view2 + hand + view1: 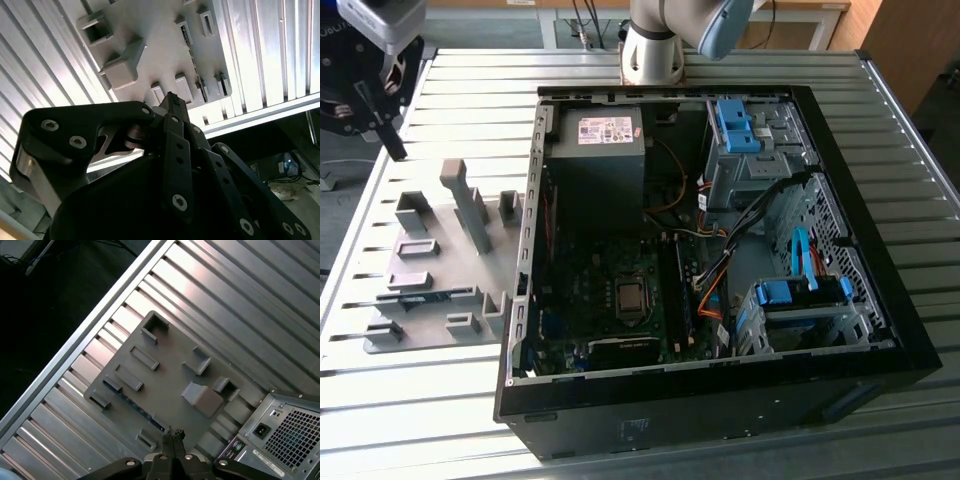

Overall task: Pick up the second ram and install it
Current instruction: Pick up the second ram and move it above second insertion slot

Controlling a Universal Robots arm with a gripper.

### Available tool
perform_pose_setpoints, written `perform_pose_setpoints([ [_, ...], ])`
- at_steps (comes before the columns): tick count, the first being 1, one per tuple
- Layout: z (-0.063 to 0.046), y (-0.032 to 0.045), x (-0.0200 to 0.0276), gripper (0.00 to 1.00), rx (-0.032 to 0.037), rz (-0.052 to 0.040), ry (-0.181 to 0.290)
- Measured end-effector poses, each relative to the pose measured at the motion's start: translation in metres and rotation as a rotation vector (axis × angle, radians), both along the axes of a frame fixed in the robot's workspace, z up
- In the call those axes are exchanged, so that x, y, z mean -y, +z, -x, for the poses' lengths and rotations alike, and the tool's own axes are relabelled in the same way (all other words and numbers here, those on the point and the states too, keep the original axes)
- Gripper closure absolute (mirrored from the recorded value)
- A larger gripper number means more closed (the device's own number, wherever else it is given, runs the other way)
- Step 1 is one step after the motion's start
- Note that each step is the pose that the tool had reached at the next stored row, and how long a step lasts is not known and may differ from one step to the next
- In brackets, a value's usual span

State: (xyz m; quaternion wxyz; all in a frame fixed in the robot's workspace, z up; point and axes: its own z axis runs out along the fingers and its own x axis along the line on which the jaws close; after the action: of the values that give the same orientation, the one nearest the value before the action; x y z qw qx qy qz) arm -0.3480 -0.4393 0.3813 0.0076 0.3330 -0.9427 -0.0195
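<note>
Blue-green board, thin, on edge in a slot of the grey holder tray [440, 255]: that's the second ram [425, 294]; the tray lies on the slatted metal table [470, 80], at the exterior view's left of the open PC case [720, 400].

Gripper [392, 150] hangs above the tray, clear of it; fingers pinched together, nothing between them.

Handling, my read: light, stiff, won't flex much; chips and contact edge are the fragile bits; pinch the flat faces near mid-length along the exposed top edge, light squeeze, lift straight out.

Exterior view gives the motherboard [590, 290] inside the case; the first wrist view gives the ram [137, 407] as a dark strip close ahead of the fingertips [172, 434]; the second wrist view gives the gripper's linkage with the tray beyond.
</note>
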Motion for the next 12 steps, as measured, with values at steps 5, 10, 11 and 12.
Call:
perform_pose_setpoints([
  [5,0.0003,-0.0003,0.0000,0.90,0.0001,-0.0001,0.079],
  [10,0.0006,-0.0006,0.0000,0.90,0.0001,0.0000,0.156],
  [11,0.0007,-0.0007,0.0000,0.90,0.0001,-0.0001,0.172],
  [12,0.0007,-0.0007,0.0000,0.90,0.0000,0.0000,0.189],
])
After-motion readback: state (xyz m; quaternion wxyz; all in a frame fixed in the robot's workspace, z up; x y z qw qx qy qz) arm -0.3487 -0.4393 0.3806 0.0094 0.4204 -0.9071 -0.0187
